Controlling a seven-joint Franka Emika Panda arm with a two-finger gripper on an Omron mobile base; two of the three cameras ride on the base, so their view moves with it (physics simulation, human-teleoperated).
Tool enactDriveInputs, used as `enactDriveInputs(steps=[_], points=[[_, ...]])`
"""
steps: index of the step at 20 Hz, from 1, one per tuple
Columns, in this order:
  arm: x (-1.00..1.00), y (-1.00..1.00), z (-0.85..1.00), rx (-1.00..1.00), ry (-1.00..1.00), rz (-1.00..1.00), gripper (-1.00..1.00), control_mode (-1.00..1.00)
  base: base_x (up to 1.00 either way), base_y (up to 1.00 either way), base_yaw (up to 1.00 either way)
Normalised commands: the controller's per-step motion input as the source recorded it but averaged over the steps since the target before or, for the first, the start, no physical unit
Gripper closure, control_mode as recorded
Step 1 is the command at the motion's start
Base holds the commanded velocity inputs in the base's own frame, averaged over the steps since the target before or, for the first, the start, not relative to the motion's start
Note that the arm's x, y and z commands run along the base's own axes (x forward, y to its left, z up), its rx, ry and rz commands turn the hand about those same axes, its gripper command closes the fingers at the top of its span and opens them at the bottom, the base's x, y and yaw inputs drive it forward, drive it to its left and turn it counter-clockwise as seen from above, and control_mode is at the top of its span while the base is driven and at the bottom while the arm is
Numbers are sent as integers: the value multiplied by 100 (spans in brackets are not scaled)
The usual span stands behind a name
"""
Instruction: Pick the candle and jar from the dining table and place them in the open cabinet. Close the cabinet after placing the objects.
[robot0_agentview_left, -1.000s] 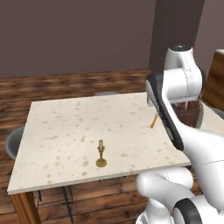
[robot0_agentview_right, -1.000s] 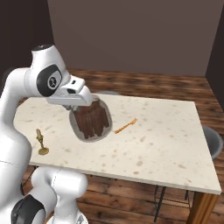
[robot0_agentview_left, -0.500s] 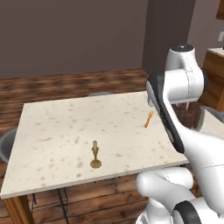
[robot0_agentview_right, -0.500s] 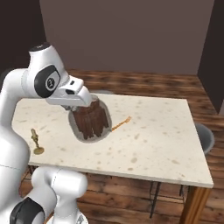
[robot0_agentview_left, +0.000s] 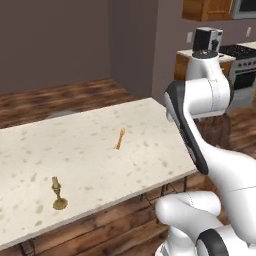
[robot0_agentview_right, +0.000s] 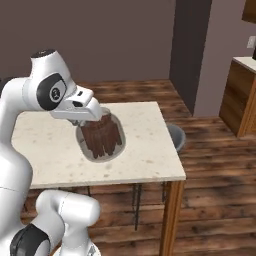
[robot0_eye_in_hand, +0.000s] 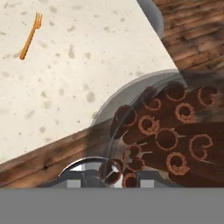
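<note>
The claw (robot0_agentview_right: 92, 119) gripped the jar (robot0_agentview_right: 102, 136), holding it tilted above the counter (robot0_agentview_right: 140, 155). On that counter, an orange fork (robot0_agentview_left: 120, 138) lay mid-surface, and the candle (robot0_agentview_left: 58, 194) stood upright near its front edge.

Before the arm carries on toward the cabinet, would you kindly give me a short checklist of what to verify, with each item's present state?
1. Squat clear glass jar of reddish-brown sticks held in the claw, lifted clear of the cream speckled dining table: ok.
2. Jar level: not ok, it hangs tilted.
3. Jar lid secure: cannot tell.
4. Small cream candle on a brass holder collected: not ok, it stands upright on the table.
5. Thin orange fork out of the way: ok, it lies flat apart from the candle.
6. Cabinet open and reachable: cannot tell.
</note>
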Motion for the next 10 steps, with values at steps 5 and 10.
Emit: enactDriveInputs(steps=[5, 10], points=[[0, 0, 0, 0, 0, 0, 100, 100, -10, -94, -41], [0, 0, 0, 0, 0, 0, 100, 100, -4, -82, -42]])
